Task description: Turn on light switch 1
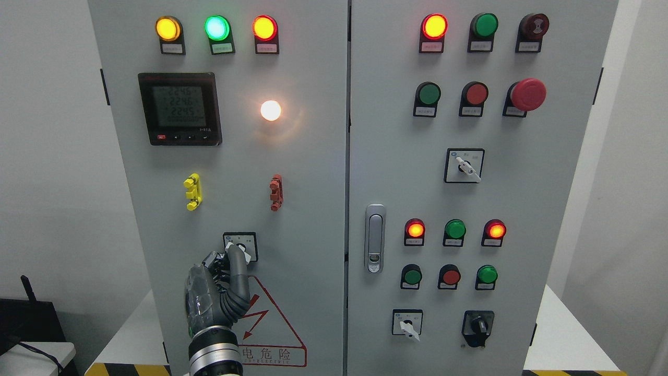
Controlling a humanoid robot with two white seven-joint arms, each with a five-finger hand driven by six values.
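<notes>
left arm: enters at bottom edge, left of centre, running almost straight up; ribbed metal wrist cuff (pixel 215 354) at the frame's bottom
left hand (pixel 216 290): raised vertically, back of hand toward camera, clear shell over dark mechanics
left fingers: one grey finger (pixel 237 263) extended upward, tip at the selector knob (pixel 241 246), appears touching; others bunched beside it at upper left, partly curled, grip hard to confirm
left thumb: dark, curves along the right side of the palm below the extended finger
left wrist: straight, in line with forearm, no visible tilt
right arm: out of frame
right hand: out of frame
</notes>
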